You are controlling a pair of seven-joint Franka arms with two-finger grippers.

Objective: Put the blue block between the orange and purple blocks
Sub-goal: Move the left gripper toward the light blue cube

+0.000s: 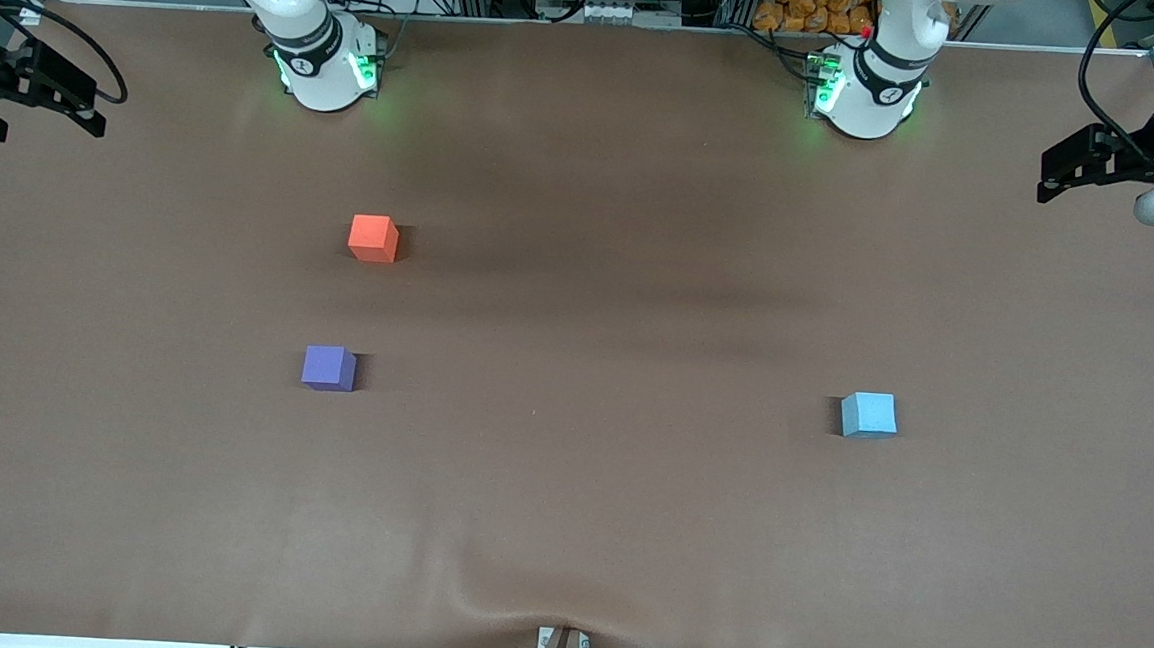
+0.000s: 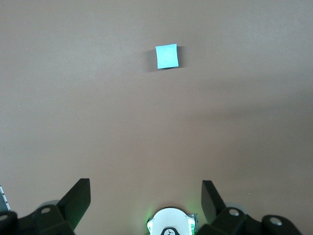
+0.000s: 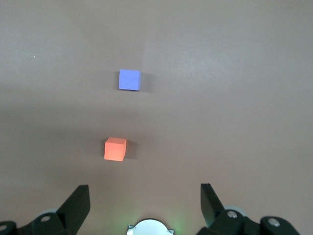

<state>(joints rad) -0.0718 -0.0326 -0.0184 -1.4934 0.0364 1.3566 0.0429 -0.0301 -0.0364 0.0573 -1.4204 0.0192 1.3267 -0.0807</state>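
Blue block [image 1: 869,415] sits alone on the surface [image 1: 587,485] toward my left arm's end.
Orange block [image 1: 373,237] and purple block [image 1: 329,367] lie well apart from it; my left hand [image 2: 145,195] and right hand [image 3: 145,197] hang raised, fingers spread.

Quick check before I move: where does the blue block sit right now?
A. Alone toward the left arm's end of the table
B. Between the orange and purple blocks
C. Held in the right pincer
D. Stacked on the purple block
A: the blue block lies by itself on the table toward the left arm's end, well apart from the orange block and purple block, with neither pincer on it.
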